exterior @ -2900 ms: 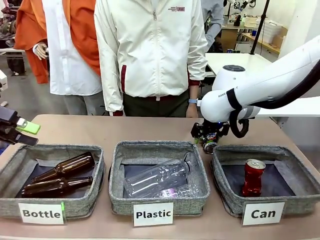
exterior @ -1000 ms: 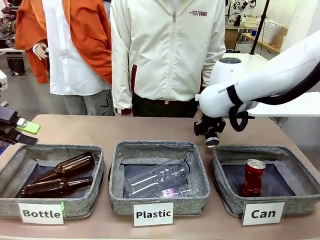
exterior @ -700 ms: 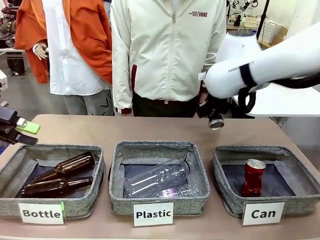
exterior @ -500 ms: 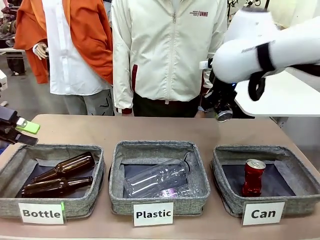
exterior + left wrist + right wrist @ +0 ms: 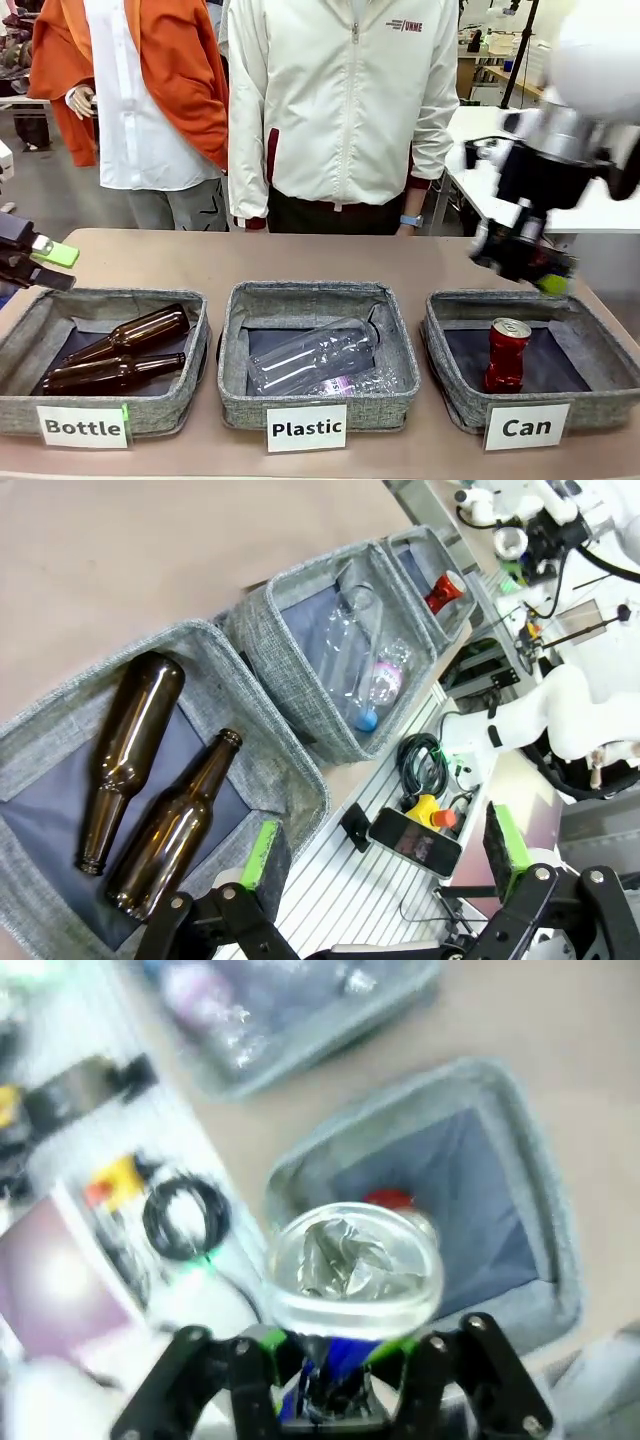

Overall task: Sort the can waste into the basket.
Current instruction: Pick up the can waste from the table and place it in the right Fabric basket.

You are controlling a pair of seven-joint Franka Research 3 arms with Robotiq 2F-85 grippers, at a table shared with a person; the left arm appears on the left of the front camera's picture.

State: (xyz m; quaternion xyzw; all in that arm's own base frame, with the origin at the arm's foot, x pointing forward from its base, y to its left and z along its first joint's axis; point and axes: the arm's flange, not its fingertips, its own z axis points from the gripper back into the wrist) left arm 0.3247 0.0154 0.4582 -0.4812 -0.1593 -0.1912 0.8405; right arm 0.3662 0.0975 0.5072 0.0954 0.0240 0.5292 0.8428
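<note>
A: We log the right hand [image 5: 522,258] high over the far rim of the basket [image 5: 455,395] labelled "Can", blurred in the front view. Its wrist view settles the grip: clamped shut on the crushed dark can [image 5: 350,1265], silver end toward the lens, a patch of blue showing between the green pads.

B: And the red can [image 5: 506,354]?

A: Upright on the dark floor of that same basket, toward its middle. In the right wrist view we catch a sliver of red past the held can, so the hand sits roughly above the opening, though tilted.

B: So the step in hand?

A: Carry, nearly at the drop, by our reading. One can sorted, the second in the air.

B: Left hand [image 5: 380,865]?

A: Parked at the counter's [image 5: 300,265] left edge, jaws wide apart, nothing between them. Below it lie the two brown bottles [image 5: 150,800] in their own basket; the plastic bottles [image 5: 315,360] lie in the middle one. Neither concerns us.

B: What does the next move call for?

A: We would bring the right hand inward over the dark floor, clear of the felt rim, lower somewhat, then let go. The risk we note: a release from this height near the far wall could bounce the can out or knock the red one over.

B: The person [image 5: 345,110]?

A: Standing at the far side, arms down, not taking part.
</note>
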